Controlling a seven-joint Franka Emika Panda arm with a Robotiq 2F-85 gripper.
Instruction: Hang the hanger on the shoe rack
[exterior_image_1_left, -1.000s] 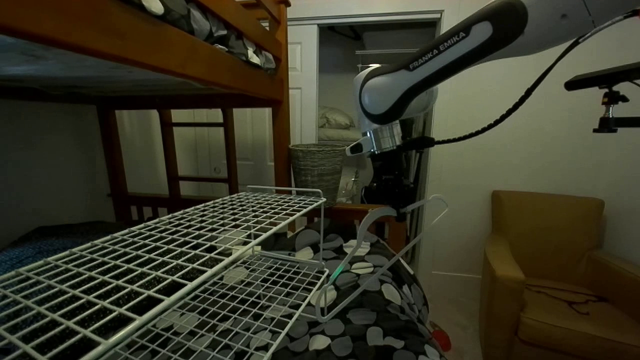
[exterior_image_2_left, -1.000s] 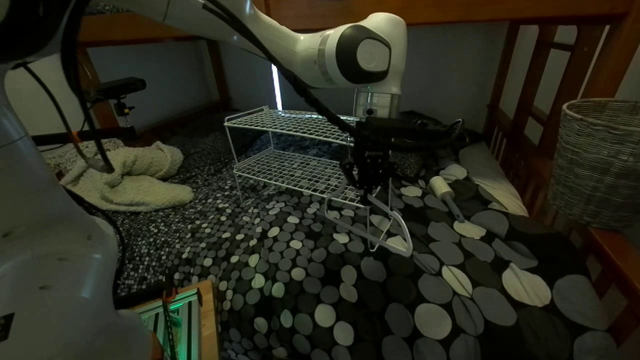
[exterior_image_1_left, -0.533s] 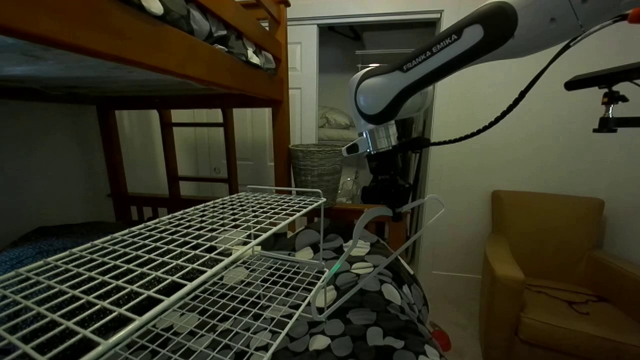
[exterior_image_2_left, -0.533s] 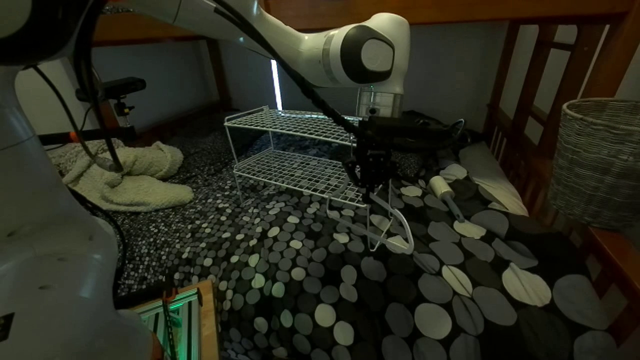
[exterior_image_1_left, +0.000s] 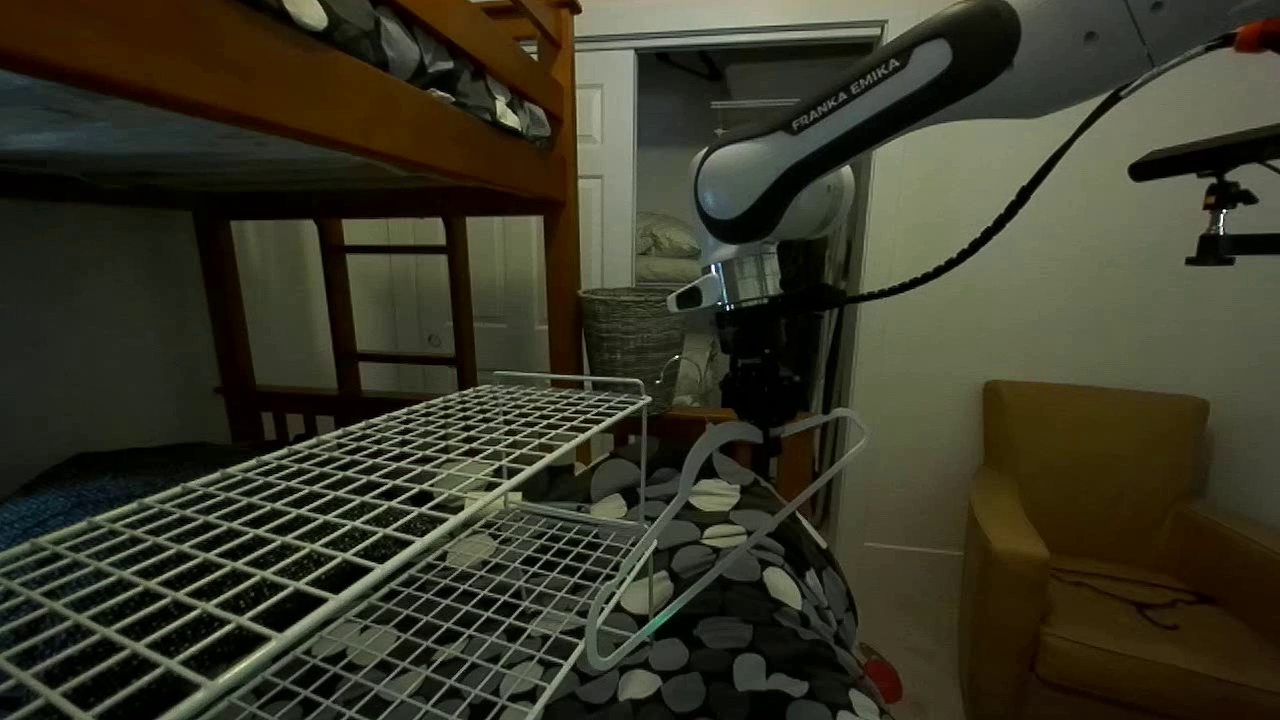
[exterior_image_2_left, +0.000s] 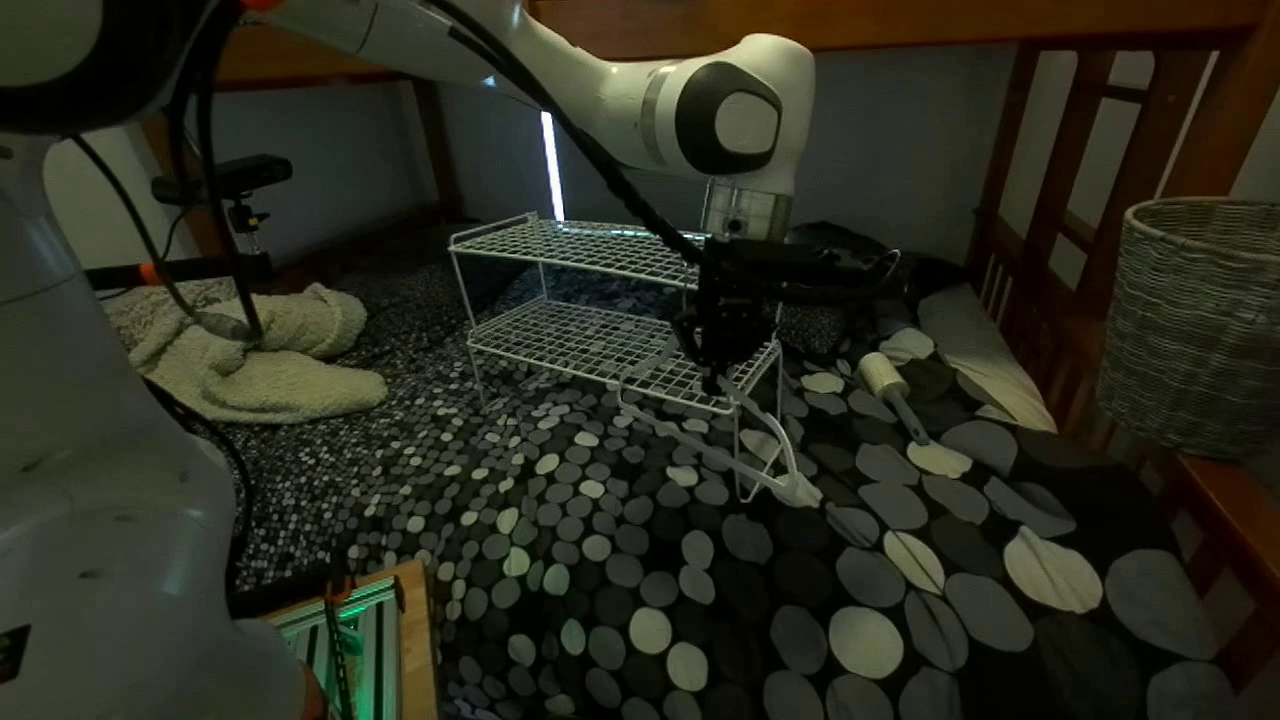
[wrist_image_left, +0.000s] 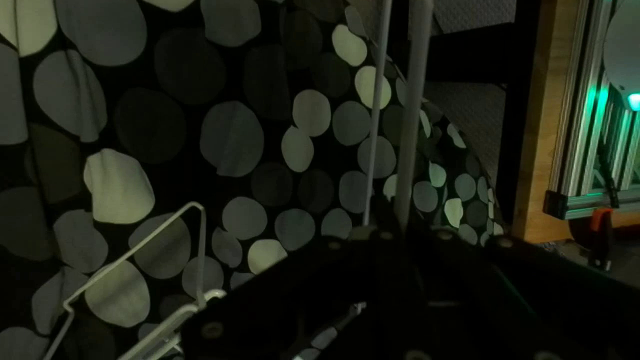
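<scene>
One hanger (exterior_image_1_left: 690, 468) is in the tool (exterior_image_1_left: 769, 434), and we see the tool closed on it, gripping the pale frame along its upper side. We find both in the air over the spotted quilt (exterior_image_2_left: 590, 520), by the right end of the rack (exterior_image_1_left: 435, 543). In both exterior views the hanger overlaps that end to our eye; whether the two touch, we cannot tell. The rack stands upright on the quilt, its two white wire shelves one above the other. In the wrist view we see two of the hanger's bars running toward the far side, with a corner of the rack at near left. The arm (exterior_image_2_left: 640, 115) reaches over the quilt. Right of the rack, in an exterior view, a roller (exterior_image_2_left: 887, 380) lies on the quilt, and farther right we see a basket (exterior_image_2_left: 1190, 330). Left of the rack is a crumpled fleece (exterior_image_2_left: 290, 385). The bed (exterior_image_1_left: 450, 150) has a wooden rail above, and in an exterior view a tan chair (exterior_image_1_left: 1095, 470) stands well apart at right.
</scene>
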